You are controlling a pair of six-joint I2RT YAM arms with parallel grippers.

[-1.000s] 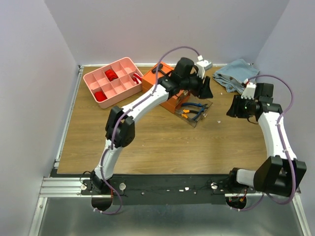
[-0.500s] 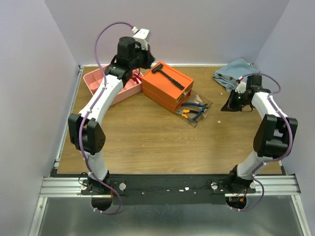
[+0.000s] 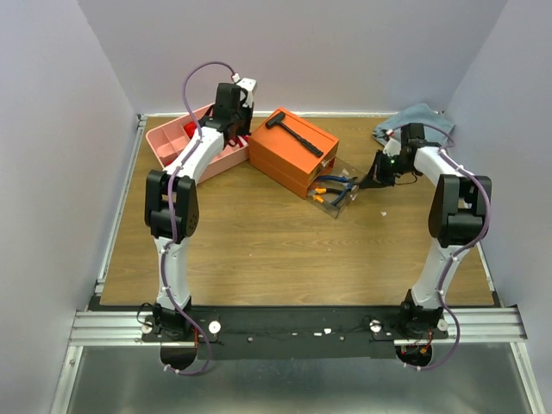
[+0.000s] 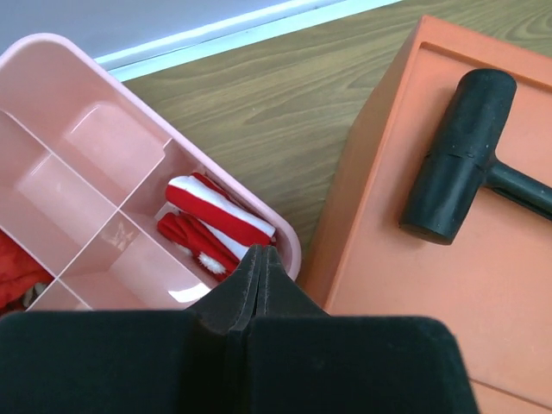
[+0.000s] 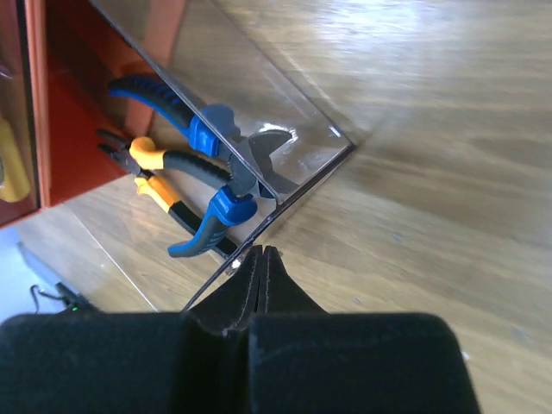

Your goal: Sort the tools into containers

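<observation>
- Fingers pinched together and empty on both left gripper (image 3: 236, 128) and right gripper (image 3: 373, 179), seen from above; black hammer (image 3: 297, 138) lies on orange rectangular box (image 3: 276, 153)
- Left wrist: closed tips hover over a corner of shallow pink plastic divided tray (image 4: 103, 151)
- Right wrist: closed tips beside clear plastic drawer (image 5: 285, 121) holding blue-handled pliers (image 5: 211, 129), orange-handled pliers (image 5: 148, 157)

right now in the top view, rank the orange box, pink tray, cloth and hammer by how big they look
1. orange box and pink tray: they look alike, and the left arm hides part of the tray, so unranked.
2. blue-grey cloth, partly behind the right arm.
3. black hammer, smallest.
</observation>
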